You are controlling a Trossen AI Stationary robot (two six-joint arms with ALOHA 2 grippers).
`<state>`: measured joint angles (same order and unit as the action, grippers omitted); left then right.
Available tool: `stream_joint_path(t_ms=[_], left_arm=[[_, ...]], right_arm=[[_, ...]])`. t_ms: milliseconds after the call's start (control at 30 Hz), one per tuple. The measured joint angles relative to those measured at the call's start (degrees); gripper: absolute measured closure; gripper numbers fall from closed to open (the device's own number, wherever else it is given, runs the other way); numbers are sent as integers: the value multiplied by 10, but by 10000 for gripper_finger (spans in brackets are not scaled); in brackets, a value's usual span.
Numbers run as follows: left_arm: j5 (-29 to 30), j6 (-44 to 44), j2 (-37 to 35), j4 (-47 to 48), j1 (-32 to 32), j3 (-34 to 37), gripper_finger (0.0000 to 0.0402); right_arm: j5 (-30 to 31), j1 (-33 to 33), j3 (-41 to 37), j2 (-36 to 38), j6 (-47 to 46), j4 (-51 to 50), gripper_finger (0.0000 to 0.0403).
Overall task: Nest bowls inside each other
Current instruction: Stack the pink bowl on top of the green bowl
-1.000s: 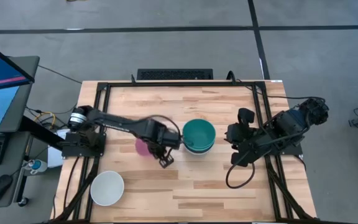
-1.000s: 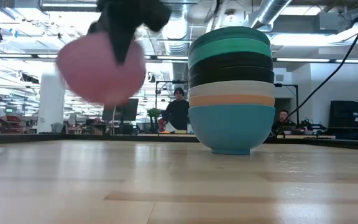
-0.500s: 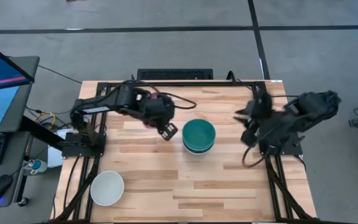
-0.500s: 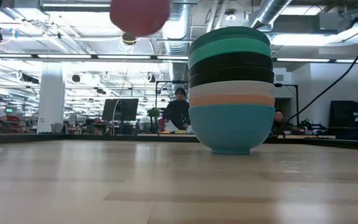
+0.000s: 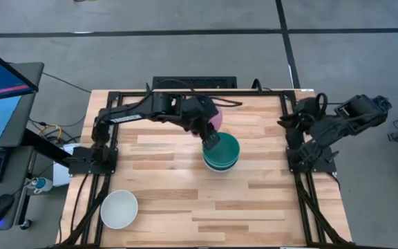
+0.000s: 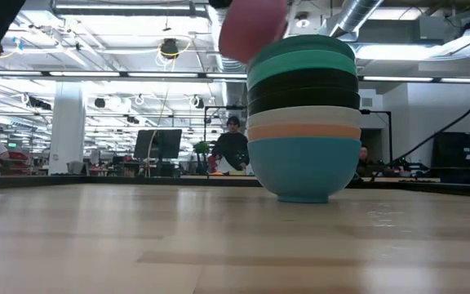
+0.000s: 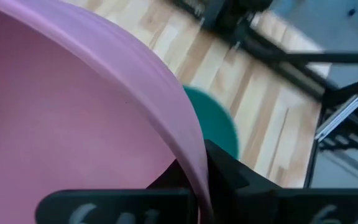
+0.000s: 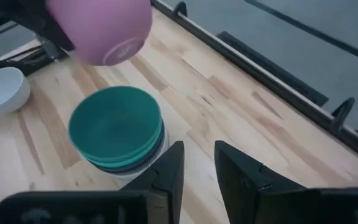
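My left gripper (image 5: 210, 137) is shut on a pink bowl (image 5: 216, 117) and holds it in the air over the far-left side of a stack of nested bowls (image 5: 222, 153). The stack's top bowl is teal; dark, white, orange and blue bowls show below it in the low view (image 6: 303, 122), where the pink bowl (image 6: 251, 28) hangs above the stack. A single white bowl (image 5: 119, 209) rests on its base near the table's near-left corner. My right gripper (image 8: 199, 169) is open, drawn back at the table's right edge. My left gripper pinches the pink bowl's rim (image 7: 190, 155), one finger inside the bowl and one finger (image 7: 229, 177) outside. The bowl is lifted clear and tipped on its side, its base (image 8: 122, 51) turned toward the right arm.
Black frame rails (image 5: 292, 104) run along the table's left, right and far edges. Bare wood lies between the stack and the white bowl, and to the right of the stack. People and desks show in the room beyond the table.
My left gripper has lifted the pink bowl higher from left of the stack, swung it toward the far edge, then rightward above the stack's far-left side, shut on it throughout. My right arm has drawn back toward the right edge, away from the stack.
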<state>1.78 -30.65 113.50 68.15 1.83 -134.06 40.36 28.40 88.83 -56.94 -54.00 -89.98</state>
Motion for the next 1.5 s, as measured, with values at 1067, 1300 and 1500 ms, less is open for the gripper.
stream_joint_path(t_ms=[1067, 1300, 1500], left_arm=[[-73, 41, 98, 24, -42, 4, 392], [-98, 58, 130, -5, -23, 3, 327], [-118, 61, 129, -31, -6, 3, 291]], right_arm=[[2, 0, -72, 8, -17, 5, 291], [2, 0, -72, 7, -19, 8, 291], [2, 0, -72, 7, -19, 9, 291]])
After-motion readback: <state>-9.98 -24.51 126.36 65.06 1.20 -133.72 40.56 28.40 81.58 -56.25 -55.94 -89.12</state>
